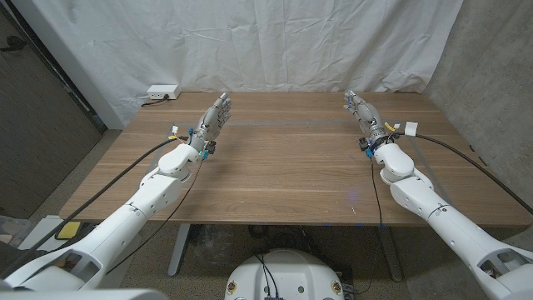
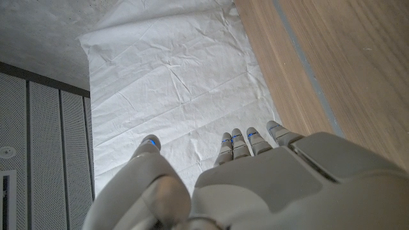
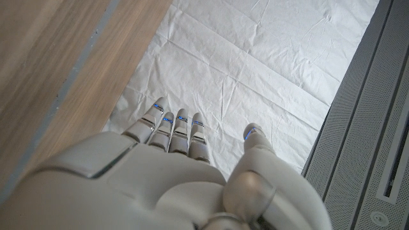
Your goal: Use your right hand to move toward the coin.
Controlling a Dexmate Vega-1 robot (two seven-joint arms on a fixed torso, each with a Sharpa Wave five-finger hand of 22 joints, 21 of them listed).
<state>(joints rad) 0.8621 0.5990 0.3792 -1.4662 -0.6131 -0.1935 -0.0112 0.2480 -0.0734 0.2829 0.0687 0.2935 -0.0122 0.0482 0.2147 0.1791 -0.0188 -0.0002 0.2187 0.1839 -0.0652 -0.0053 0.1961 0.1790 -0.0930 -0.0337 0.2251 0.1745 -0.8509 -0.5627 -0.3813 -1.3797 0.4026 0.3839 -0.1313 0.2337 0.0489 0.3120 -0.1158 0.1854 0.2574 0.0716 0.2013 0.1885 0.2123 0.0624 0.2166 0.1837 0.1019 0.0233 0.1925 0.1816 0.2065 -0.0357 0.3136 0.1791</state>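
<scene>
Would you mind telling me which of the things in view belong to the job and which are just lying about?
For the job:
- right hand, holding nothing
- the coin: I cannot make one out on the table

Just about:
- left hand, holding nothing
- wooden table
- white box on the table's far left corner
- white sheet behind

Brown wood-grain table [image 1: 283,167]; creased white cloth backdrop [image 1: 250,42]; glossy white robot arms with grey hands, left [image 1: 212,118], right [image 1: 363,112].
</scene>
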